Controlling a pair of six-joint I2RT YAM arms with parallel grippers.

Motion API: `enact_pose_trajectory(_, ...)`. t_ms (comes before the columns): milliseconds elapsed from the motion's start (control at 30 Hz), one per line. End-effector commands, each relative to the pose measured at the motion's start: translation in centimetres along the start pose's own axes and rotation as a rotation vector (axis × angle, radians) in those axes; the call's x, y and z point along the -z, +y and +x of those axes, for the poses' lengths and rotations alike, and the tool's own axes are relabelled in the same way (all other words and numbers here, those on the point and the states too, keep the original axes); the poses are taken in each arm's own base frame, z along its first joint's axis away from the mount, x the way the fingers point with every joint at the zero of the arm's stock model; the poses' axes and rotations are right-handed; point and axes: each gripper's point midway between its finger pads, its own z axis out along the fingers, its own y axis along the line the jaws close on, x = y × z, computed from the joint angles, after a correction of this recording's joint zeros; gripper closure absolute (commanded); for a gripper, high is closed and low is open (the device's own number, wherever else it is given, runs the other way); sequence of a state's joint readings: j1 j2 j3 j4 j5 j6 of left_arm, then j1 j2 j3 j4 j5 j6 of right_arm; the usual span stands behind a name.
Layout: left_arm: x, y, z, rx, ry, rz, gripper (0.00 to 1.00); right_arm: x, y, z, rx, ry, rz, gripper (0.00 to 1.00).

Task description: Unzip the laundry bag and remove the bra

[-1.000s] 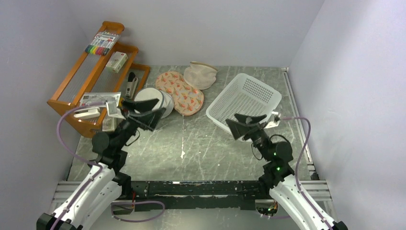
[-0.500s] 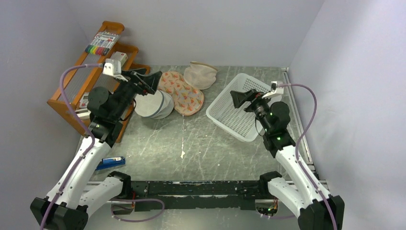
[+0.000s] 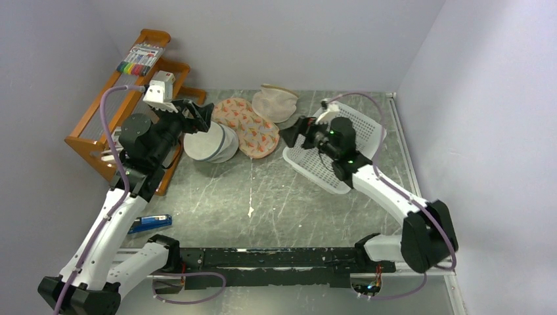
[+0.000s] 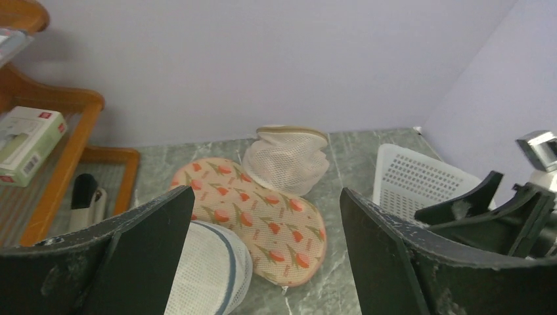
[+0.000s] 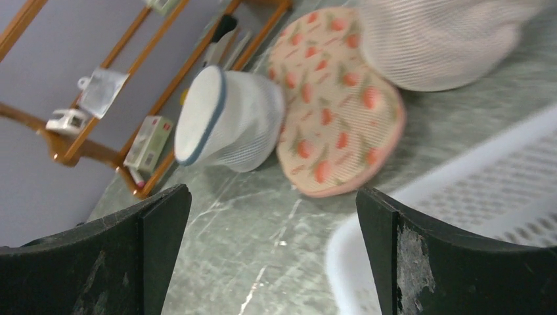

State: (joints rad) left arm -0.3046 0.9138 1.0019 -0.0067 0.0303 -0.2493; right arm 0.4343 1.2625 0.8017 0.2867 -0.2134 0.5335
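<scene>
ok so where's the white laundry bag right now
Top external view, left side of the table: the laundry bag lies between the wooden rack and the orange floral pouch, right by the left gripper.

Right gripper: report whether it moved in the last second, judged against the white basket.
Yes. The right gripper swung left and rearward, from the near edge of the white basket to its left edge.

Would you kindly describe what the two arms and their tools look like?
The left arm and right arm have white shells and black joint housings. A lavender cable loops along each, and a small white camera block sits at the wrist. The left tool and right tool each carry two broad, black, wedge-shaped fingers with whitish scuffs.
</scene>
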Motion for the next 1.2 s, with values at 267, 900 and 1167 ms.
enact_pose_trajectory(267,2.3,3.5,-1.6,-0.06,-0.072,-0.193,0.06,-10.5,11.4,6.2,-0.013,0.115,-0.193,0.0)
enact_pose_trajectory(900,1.8,2.8,-1.0,-0.037,-0.058,-0.152,0.06,-17.7,14.8,18.3,-0.329,0.28,-0.085,0.29)
enact_pose_trajectory(1167,1.6,2.8,-0.7,-0.036,-0.049,-0.15,0.07,-19.3,15.3,19.9,-0.385,0.308,-0.11,0.36)
